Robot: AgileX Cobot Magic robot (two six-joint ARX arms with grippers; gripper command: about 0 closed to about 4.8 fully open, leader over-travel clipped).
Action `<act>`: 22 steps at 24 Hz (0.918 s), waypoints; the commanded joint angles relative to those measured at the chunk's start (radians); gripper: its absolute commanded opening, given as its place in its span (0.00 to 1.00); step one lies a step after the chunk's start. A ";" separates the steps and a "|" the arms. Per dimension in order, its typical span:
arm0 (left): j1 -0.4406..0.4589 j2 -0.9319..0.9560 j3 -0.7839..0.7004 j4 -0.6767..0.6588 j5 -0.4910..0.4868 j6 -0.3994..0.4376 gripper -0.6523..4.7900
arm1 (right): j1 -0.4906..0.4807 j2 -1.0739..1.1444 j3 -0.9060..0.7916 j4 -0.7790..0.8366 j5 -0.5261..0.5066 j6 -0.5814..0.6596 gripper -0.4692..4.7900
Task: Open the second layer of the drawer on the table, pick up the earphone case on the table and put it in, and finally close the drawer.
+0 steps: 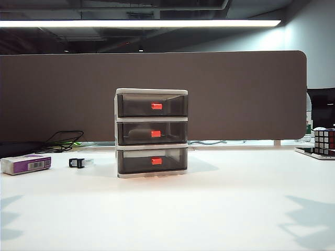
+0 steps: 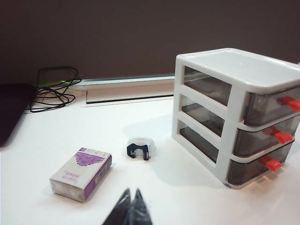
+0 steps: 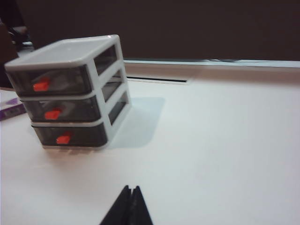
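Note:
The drawer [image 1: 151, 133] [image 2: 234, 112] [image 3: 65, 93] stands mid-table, white-framed, with all three smoky trays pushed in. The second layer [image 1: 136, 137] [image 2: 262, 136] [image 3: 51, 112] is closed, its red-orange handle facing front. A pale oblong shape shows dimly through its front; I cannot tell whether this is the earphone case. No earphone case lies on the table [image 1: 209, 209]. My left gripper [image 2: 132, 191] is shut and empty, hanging above the table near the purple box. My right gripper [image 3: 131, 187] is shut and empty, well in front of the drawer. Neither gripper shows in the exterior view.
A purple-and-white box [image 1: 25, 163] [image 2: 82, 173] lies left of the drawer, and a small black clip [image 1: 77, 162] [image 2: 138, 149] sits between them. Black cables [image 1: 63, 140] [image 2: 54, 89] coil at the back left. A puzzle cube [image 1: 324, 141] stands far right. A brown partition [image 1: 157, 78] closes the back.

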 commanded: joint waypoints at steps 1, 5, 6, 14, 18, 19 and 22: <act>0.003 -0.036 0.002 -0.042 0.004 0.008 0.11 | 0.000 -0.192 -0.006 -0.235 0.089 -0.023 0.08; 0.005 -0.151 0.013 -0.142 -0.061 0.020 0.11 | 0.000 -0.400 -0.001 -0.459 0.170 -0.024 0.08; 0.005 -0.179 0.016 -0.179 -0.074 0.016 0.11 | 0.003 -0.388 -0.002 -0.460 0.171 -0.024 0.08; 0.018 -0.172 0.021 -0.200 -0.130 0.042 0.11 | 0.006 -0.401 -0.003 -0.405 0.320 -0.023 0.08; 0.018 -0.172 0.016 -0.179 -0.145 0.062 0.11 | 0.004 -0.401 -0.003 -0.412 0.324 -0.023 0.08; 0.017 -0.172 0.016 -0.183 -0.152 0.063 0.11 | 0.004 -0.401 -0.003 -0.419 0.324 -0.023 0.08; 0.016 -0.172 0.016 -0.232 -0.148 0.039 0.11 | 0.006 -0.401 -0.003 -0.418 0.314 -0.023 0.08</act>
